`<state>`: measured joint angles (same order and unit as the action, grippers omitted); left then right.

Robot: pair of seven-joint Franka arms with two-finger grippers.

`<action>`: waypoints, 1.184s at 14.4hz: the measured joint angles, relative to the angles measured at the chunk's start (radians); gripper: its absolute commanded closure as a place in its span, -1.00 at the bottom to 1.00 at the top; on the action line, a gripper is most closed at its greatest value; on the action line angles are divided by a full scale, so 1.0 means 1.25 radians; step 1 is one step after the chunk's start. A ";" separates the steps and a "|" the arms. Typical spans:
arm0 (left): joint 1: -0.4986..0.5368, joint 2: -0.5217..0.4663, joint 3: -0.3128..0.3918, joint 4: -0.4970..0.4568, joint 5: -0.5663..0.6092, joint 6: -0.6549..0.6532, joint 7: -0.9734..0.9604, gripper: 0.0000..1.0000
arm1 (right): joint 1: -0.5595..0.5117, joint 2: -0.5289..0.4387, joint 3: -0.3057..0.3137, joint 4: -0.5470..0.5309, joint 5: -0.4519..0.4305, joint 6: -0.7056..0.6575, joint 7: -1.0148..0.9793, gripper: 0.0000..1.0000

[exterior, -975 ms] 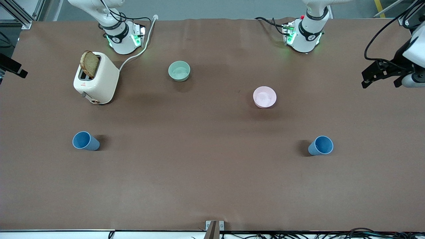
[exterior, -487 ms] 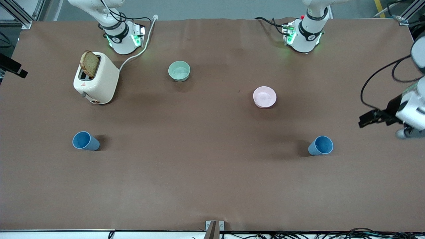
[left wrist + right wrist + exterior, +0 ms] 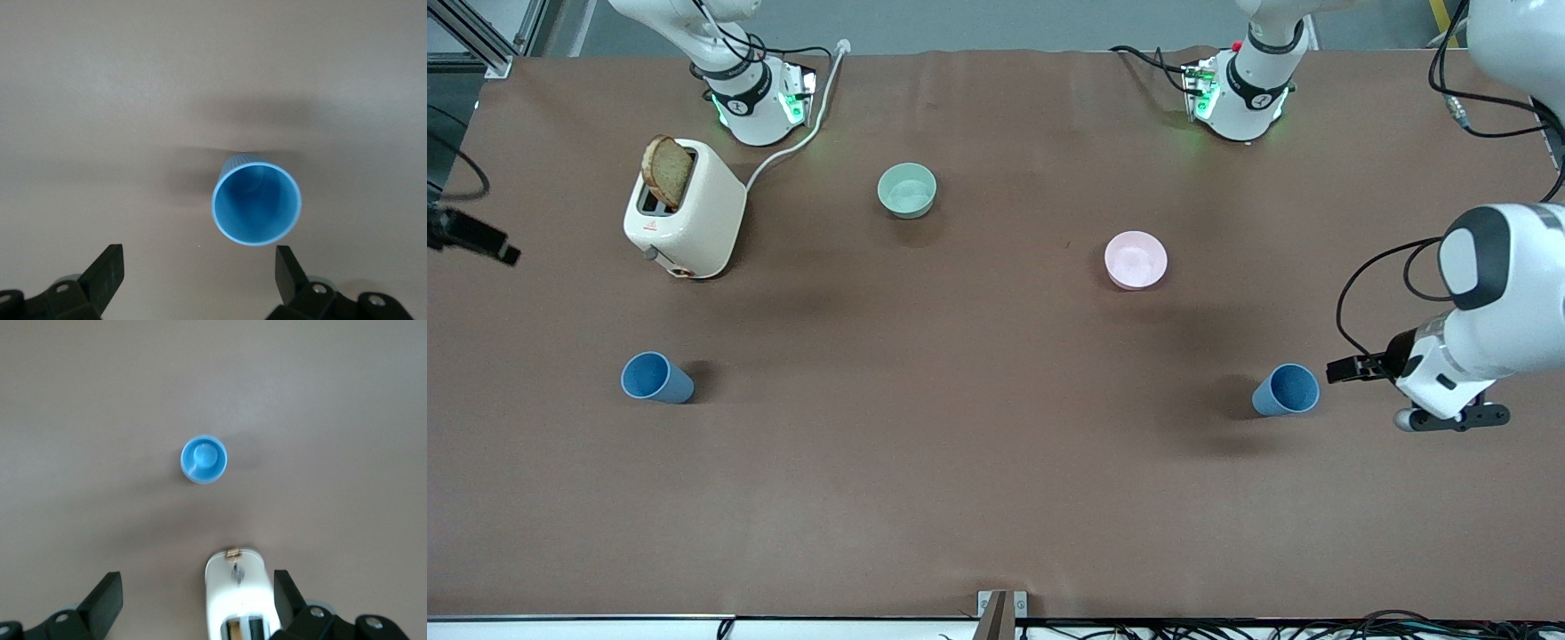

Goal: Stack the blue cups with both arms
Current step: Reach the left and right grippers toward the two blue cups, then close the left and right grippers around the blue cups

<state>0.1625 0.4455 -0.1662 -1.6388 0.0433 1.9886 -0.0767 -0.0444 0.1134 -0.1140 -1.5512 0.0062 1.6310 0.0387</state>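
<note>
The right gripper (image 3: 198,600) is mostly cut off at the front view's edge, apparently high over the toaster (image 3: 239,592); fingers spread, empty, one blue cup (image 3: 203,459) upright and well apart. The left gripper (image 3: 199,275), wide open, hangs beside the other blue cup (image 3: 257,203), untouched; both cups look empty.

I see only a black tip of my right gripper (image 3: 471,238) at the front view's edge; my right wrist view cuts off the toaster (image 3: 238,593) partway.
</note>
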 measured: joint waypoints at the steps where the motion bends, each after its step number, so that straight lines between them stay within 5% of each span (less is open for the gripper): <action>1: 0.000 0.015 0.000 0.000 0.003 0.008 0.000 -0.72 | -0.009 0.036 -0.001 -0.023 0.000 0.064 -0.031 -1.00; 9: -0.004 0.100 -0.001 0.001 0.027 0.054 -0.003 -0.23 | -0.032 0.176 -0.003 -0.277 0.000 0.545 -0.119 -1.00; 14: -0.004 0.123 -0.003 0.001 0.027 0.068 -0.003 0.79 | -0.031 0.223 -0.001 -0.350 0.000 0.654 -0.141 -1.00; 15: -0.004 0.124 -0.003 0.001 0.027 0.069 -0.003 0.90 | -0.031 0.230 0.000 -0.352 0.000 0.658 -0.144 -0.98; 17: -0.004 0.123 -0.004 0.002 0.026 0.069 -0.003 0.99 | -0.030 0.241 0.000 -0.353 0.000 0.668 -0.146 -0.65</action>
<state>0.1579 0.5995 -0.1714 -1.6362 0.0758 2.0743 -0.0799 -0.0822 0.4151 -0.1142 -1.9927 0.0063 2.4657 -0.1445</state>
